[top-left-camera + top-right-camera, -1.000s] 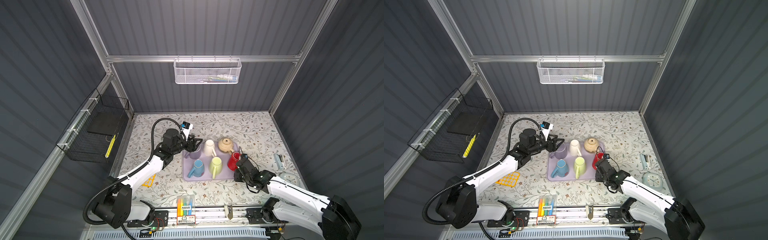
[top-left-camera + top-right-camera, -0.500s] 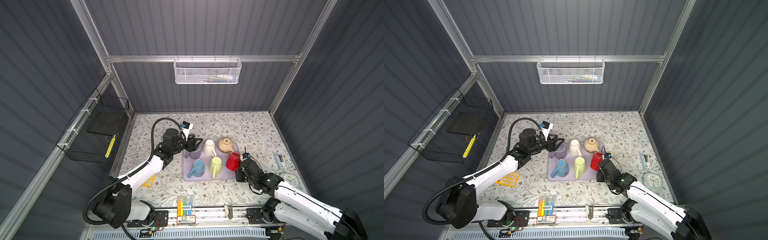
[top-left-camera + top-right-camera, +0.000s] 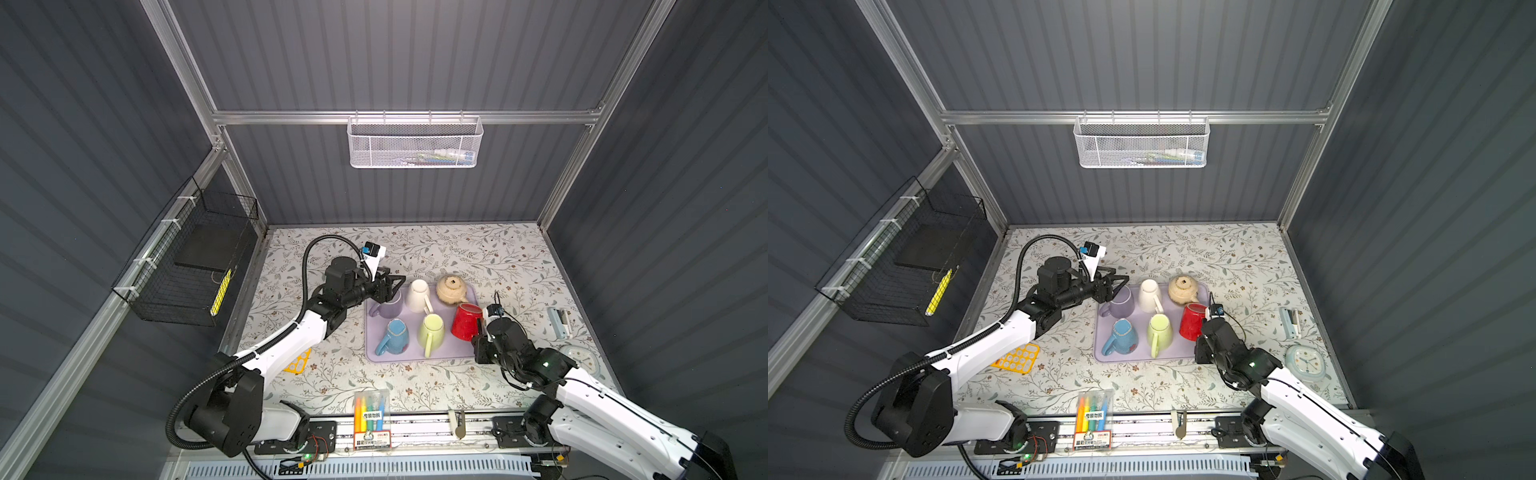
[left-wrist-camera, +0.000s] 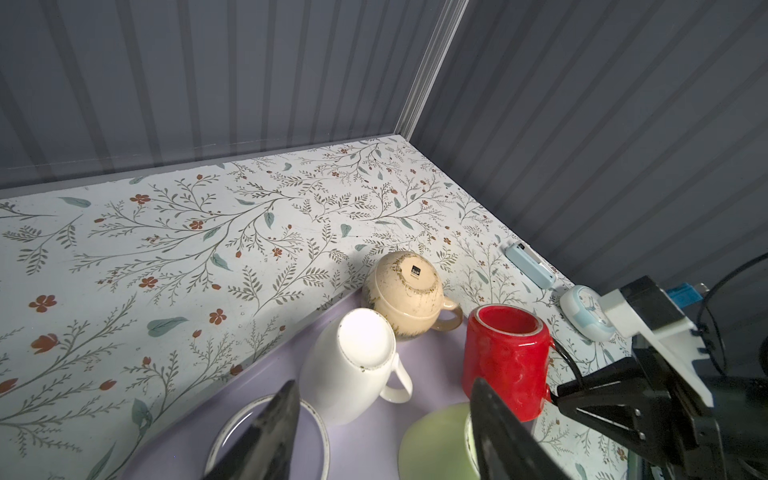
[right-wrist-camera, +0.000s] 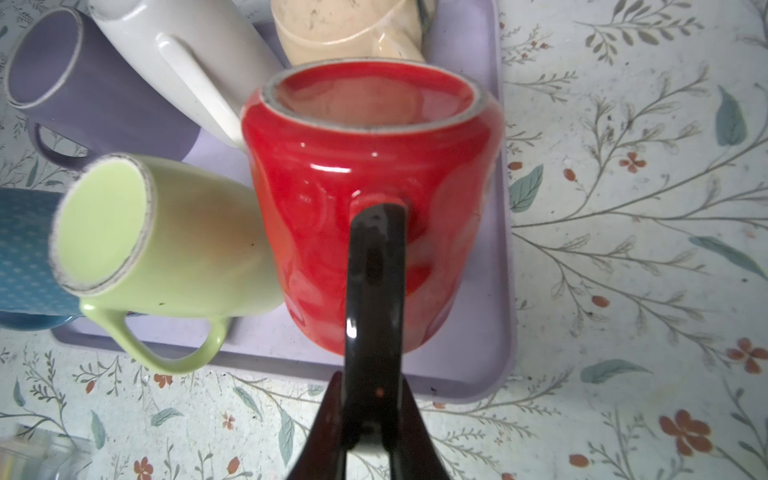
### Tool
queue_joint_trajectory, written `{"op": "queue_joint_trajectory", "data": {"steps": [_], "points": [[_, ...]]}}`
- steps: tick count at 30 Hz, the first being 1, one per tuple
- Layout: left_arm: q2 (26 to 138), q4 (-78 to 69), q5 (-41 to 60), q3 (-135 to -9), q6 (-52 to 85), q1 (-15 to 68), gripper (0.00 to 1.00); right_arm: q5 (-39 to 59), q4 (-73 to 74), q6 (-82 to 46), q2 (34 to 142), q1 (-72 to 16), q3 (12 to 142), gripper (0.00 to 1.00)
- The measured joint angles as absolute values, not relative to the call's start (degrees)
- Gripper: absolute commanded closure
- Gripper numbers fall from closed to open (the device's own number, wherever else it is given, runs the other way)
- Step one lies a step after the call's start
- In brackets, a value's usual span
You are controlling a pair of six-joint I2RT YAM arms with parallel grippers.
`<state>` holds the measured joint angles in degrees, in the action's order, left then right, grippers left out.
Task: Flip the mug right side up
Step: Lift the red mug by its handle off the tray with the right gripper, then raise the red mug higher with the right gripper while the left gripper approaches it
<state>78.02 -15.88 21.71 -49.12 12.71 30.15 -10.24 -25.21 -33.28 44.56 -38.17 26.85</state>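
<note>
While the left gripper has not stirred over the last second, hanging with its jaws spread over the purple mug at the far left corner of the tray, all the change is on the right. The red mug sits much where it did, at the right edge of the tray, just right of the green mug and near of the tan mug. Its ringed base faces up, so it is upside down. Whether its rim has left the tray I cannot tell. Rightmost, the right gripper is clenched on the red mug's handle, as the right wrist view shows, and its arm has drawn its forearm round toward the near right. I judge the grasp settled and the arm posed for the flip: the turn itself is not yet done, and the green mug close by leaves little room to swing
</note>
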Motion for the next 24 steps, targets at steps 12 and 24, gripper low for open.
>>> {"op": "queue_joint_trajectory", "data": {"steps": [12,24], "points": [[78.02,-15.86,21.71,-49.1,13.76,30.17,0.35,-8.14,-25.12,-31.99,41.85,-36.4,28.67,1.0],[78.26,-10.28,18.65,-49.87,9.98,34.39,0.35,-4.43,-24.93,-30.59,40.56,-32.49,31.18,1.0]]}}
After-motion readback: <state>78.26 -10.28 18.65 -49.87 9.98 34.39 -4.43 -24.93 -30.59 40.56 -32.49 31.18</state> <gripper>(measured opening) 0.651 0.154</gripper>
